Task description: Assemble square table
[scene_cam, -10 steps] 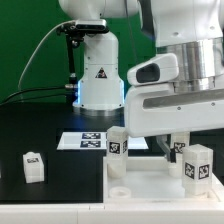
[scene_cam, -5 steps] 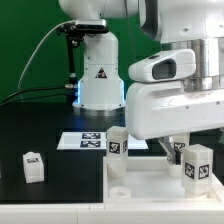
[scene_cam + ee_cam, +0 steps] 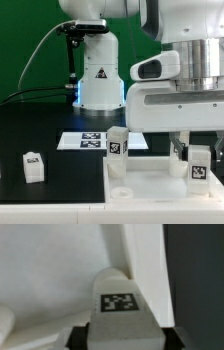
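A white leg [image 3: 117, 308] fills the middle of the wrist view, a black-and-white tag [image 3: 119, 302] on its near face. Dark finger pads [image 3: 78, 335] of the claw [image 3: 120, 336] sit on either side of its top end, close against it. Behind it lies the white slab [image 3: 50, 269], its raised rim [image 3: 145, 252] running beside the dark desk [image 3: 198, 274].

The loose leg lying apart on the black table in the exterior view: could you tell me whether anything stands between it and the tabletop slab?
Nothing visible does. The loose leg lies alone on the black table, with bare surface between it and the slab. The marker board lies farther back, off that path.
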You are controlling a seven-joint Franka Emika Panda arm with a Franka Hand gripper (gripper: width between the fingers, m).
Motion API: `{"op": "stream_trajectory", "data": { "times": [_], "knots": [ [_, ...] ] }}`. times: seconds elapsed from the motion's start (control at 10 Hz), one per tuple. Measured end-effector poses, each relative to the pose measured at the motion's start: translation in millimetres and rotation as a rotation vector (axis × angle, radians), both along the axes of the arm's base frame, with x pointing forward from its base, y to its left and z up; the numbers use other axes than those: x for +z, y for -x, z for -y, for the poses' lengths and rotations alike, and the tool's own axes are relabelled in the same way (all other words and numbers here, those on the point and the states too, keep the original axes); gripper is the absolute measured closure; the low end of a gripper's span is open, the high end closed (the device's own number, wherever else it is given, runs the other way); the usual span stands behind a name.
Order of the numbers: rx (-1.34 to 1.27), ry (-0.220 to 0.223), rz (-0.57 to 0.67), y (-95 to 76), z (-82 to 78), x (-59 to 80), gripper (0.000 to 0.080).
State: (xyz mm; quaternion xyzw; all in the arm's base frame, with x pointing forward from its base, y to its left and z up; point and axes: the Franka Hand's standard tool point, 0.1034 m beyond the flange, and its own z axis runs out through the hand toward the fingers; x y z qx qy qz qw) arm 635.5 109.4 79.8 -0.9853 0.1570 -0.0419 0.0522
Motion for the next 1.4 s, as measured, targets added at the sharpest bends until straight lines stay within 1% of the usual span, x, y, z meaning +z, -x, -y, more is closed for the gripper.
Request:
{"op": "stream_trajectory", "data": {
  "times": [0.1, 0.2, 0.4, 0.5, 0.6, 0.7, 0.8, 0.9, 1.0, 1.3, 1.4],
  "knots": [
    [-0.127, -0.009, -0.010, -0.3, 0.3, 0.4, 0.0515],
    [-0.313, -0.028, -0.026, -0.3, 0.5, -0.2, 0.0515],
    [-0.683, -0.111, -0.051, -1.4, 1.2, -2.3, 0.0515],
    [-0.709, -0.119, -0.058, -1.0, 1.0, -2.2, 0.0515],
    [-0.695, -0.118, -0.056, -1.0, 0.8, -2.1, 0.0515],
    [-0.633, -0.109, -0.050, -1.0, 0.6, -2.1, 0.0425],
    [-0.518, -0.090, -0.041, -0.9, -0.3, -1.5, 0.0425],
    [-0.323, -0.067, -0.017, -1.7, 1.1, -1.1, 0.0239],
    [-0.119, -0.041, 0.006, -2.3, 4.0, -1.1, 0.0169],
    [0.078, -0.017, 0.026, -2.2, 4.8, -1.5, 0.0154],
    [0.182, 0.004, 0.037, -2.2, 3.7, -1.4, 0.0151]
  ]
}}
